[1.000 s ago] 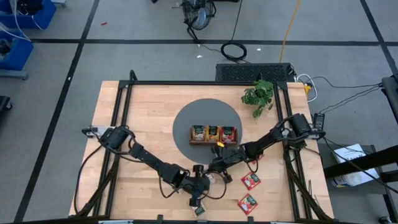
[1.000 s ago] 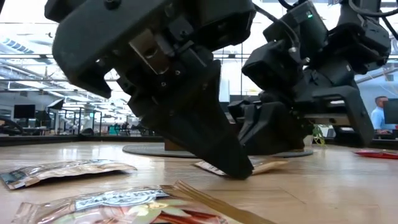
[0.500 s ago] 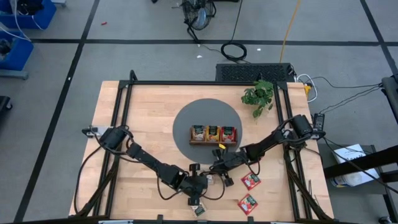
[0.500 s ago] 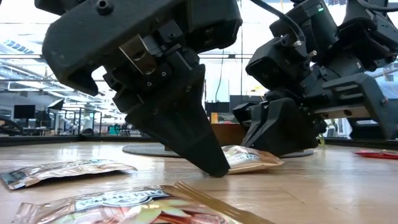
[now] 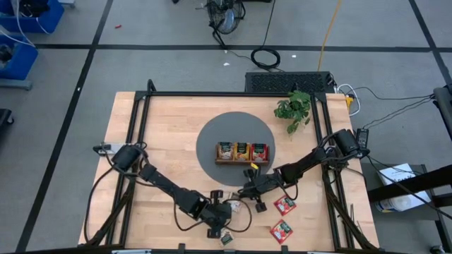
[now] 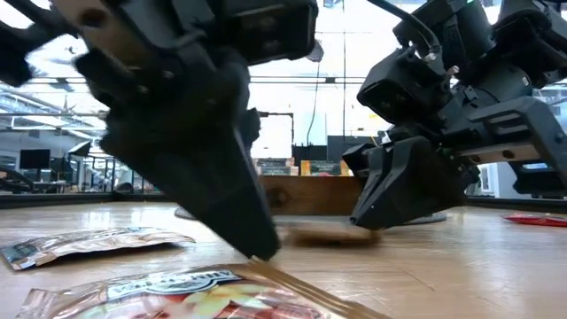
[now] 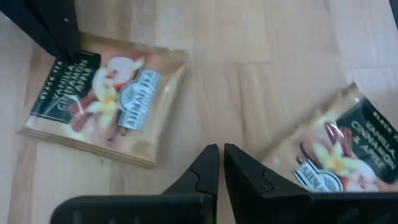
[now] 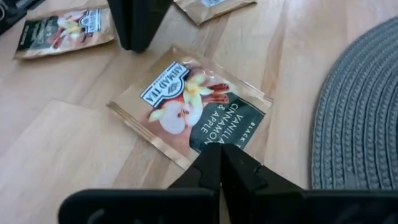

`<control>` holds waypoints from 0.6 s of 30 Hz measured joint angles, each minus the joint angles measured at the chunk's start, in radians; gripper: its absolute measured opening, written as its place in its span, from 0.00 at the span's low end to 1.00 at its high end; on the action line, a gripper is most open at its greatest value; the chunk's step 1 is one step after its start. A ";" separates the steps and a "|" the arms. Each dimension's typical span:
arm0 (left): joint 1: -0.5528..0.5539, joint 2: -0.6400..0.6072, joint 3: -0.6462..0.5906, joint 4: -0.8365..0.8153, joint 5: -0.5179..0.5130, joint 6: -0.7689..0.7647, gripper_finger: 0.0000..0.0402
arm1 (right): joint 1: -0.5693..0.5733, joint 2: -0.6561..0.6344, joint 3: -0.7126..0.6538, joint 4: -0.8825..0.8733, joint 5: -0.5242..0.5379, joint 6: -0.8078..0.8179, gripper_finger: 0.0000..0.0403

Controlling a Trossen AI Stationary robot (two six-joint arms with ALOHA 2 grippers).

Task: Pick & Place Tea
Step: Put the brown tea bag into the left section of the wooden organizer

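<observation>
Several flat tea packets lie on the wood near the table's near edge. One pale vanilla-apple packet [image 8: 193, 106] [image 7: 106, 99] lies flat between the two grippers. My right gripper [image 8: 221, 152] [image 5: 248, 190] is shut at that packet's dark-label corner. My left gripper [image 7: 221, 155] [image 5: 219, 220] is shut and sits over bare wood between that packet and a second packet [image 7: 339, 155]. Another packet [image 6: 177, 288] lies close in the low view, and one [image 6: 89, 241] lies off to the side. Two red packets [image 5: 284, 204] [image 5: 281, 231] rest to the right. My right gripper's shut fingers [image 7: 56, 34] meet on the packet's dark-label corner [image 8: 239, 134], slanting down from the table's far right. The fingers hide whether the corner is pinched between them or pressed under them. The packet lies flat on the wood.
The brown wooden tray [image 5: 242, 152] with filled compartments stands on a round grey mat [image 5: 208, 141] behind the grippers. A leafy plant [image 5: 294, 107] sits at the far right. One more packet [image 5: 226, 238] lies at the near edge. Bare wood stretches to the left.
My left gripper drew back from the vanilla-apple packet toward the table's near left, and its tip no longer rests on that packet. The packet's end, raised half a second ago, has dropped flat onto the wood. My right gripper crept slightly toward the near edge.
</observation>
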 joint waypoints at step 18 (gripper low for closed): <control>-0.031 -0.042 -0.003 0.230 -0.227 0.286 0.08 | 0.025 0.000 0.000 -0.010 0.005 0.036 0.00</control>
